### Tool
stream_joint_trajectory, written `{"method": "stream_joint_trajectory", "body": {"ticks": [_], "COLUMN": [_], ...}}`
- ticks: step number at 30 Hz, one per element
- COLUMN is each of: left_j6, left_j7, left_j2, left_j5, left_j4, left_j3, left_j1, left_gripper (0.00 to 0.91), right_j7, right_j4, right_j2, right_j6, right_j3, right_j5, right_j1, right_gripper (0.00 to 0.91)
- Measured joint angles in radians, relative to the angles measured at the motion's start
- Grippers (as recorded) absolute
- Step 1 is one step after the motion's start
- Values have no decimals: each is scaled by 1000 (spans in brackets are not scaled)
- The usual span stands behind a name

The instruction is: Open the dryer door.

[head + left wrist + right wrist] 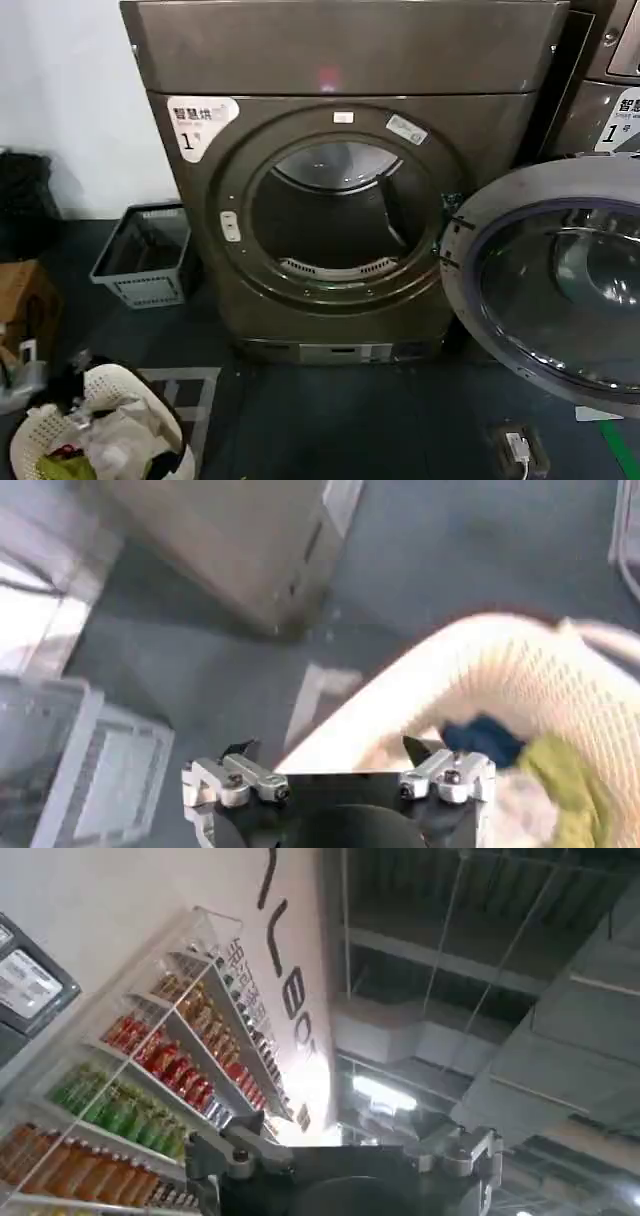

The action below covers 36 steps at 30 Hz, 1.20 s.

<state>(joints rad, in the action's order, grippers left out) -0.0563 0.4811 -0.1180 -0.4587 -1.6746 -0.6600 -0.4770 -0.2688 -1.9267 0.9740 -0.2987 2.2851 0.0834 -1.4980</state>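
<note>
The dryer [340, 190] stands with its drum exposed. To its right, your dryer door [560, 280] hangs swung wide open, a chrome ring around dark bulging glass. Your left gripper [340, 770] hovers, fingers spread, above the laundry basket [500, 680]. Your right gripper [345, 1148], also spread, points toward the ceiling.

My left hand [337, 770] and right hand [345, 1148] are showing black bodies, each carrying silver metal finger brackets fastened with dark round screws.
</note>
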Motion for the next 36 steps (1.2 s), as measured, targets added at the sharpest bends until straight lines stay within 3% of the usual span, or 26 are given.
{"method": "stream_joint_trajectory", "body": {"ticks": [13, 36], "left_j6": [-48, -68], "left_j7": [-72, -31], "left_j2": [-32, -109], "left_j5": [18, 46], "left_j4": [17, -20], "left_j3": [27, 4], "left_j1": [-155, -206], "left_gripper": [907, 907], "right_j7": [-3, -8], "right_j4": [-3, 10], "right_j2": [9, 9], "right_j6": [1, 4], "right_j3": [-5, 11], "right_j5": [-3, -2], "right_j1": [5, -5], "right_gripper": [907, 907]}}
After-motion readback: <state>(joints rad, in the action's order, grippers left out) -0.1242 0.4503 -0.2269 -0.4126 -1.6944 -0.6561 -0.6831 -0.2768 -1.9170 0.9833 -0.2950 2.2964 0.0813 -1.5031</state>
